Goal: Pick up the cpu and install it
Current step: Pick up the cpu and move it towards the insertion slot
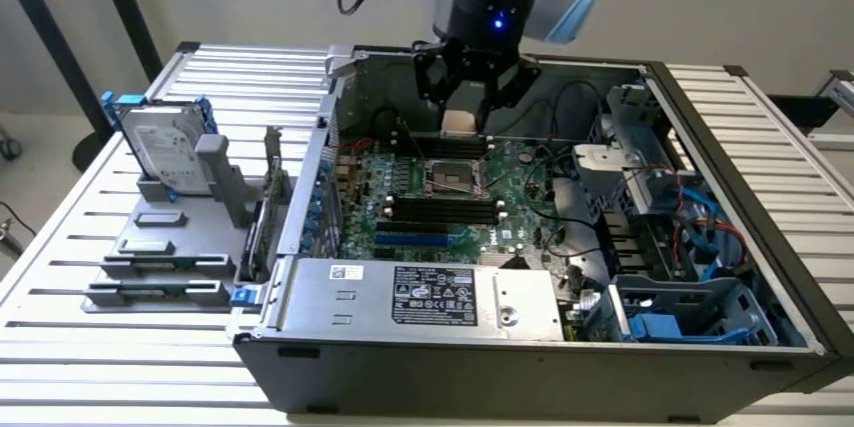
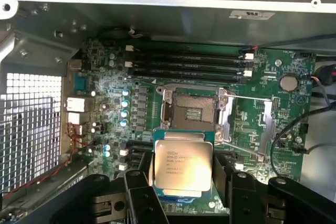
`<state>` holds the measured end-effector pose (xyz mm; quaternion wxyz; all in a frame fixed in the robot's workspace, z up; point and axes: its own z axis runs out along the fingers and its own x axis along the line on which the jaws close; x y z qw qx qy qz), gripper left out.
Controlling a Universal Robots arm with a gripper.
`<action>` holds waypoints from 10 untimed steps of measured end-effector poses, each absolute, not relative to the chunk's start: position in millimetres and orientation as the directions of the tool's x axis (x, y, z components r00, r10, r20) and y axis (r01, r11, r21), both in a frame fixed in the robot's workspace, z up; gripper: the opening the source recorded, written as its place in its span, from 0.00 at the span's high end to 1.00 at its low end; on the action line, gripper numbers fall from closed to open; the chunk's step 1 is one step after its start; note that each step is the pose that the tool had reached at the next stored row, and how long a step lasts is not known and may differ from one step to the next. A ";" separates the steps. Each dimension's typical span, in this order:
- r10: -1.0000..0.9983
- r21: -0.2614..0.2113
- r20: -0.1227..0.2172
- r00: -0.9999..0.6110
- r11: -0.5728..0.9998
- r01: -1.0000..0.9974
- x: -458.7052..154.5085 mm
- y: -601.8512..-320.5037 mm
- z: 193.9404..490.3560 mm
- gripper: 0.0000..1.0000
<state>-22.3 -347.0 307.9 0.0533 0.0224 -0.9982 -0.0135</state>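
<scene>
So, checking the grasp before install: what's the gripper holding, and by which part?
The gripper holds the cpu by two opposite side edges.

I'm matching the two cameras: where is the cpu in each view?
Exterior view: the cpu hangs in the gripper above the far part of the motherboard.
Wrist view: the cpu sits between the black fingers, close to the socket.
Shared landmark: the open, empty socket on the green motherboard.

unclear | cpu (image 2: 181,163) print too small to read; end effector (image 2: 182,182) base cropped
</scene>
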 end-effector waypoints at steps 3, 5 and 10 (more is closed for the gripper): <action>-0.041 0.029 0.106 -0.994 0.999 -0.038 -19.1 -344.8 305.0 0.45; -0.037 0.029 0.106 -0.994 0.999 -0.034 -17.3 -343.3 303.1 0.45; -0.033 0.029 0.104 -0.994 0.999 -0.030 -15.9 -335.7 299.7 0.45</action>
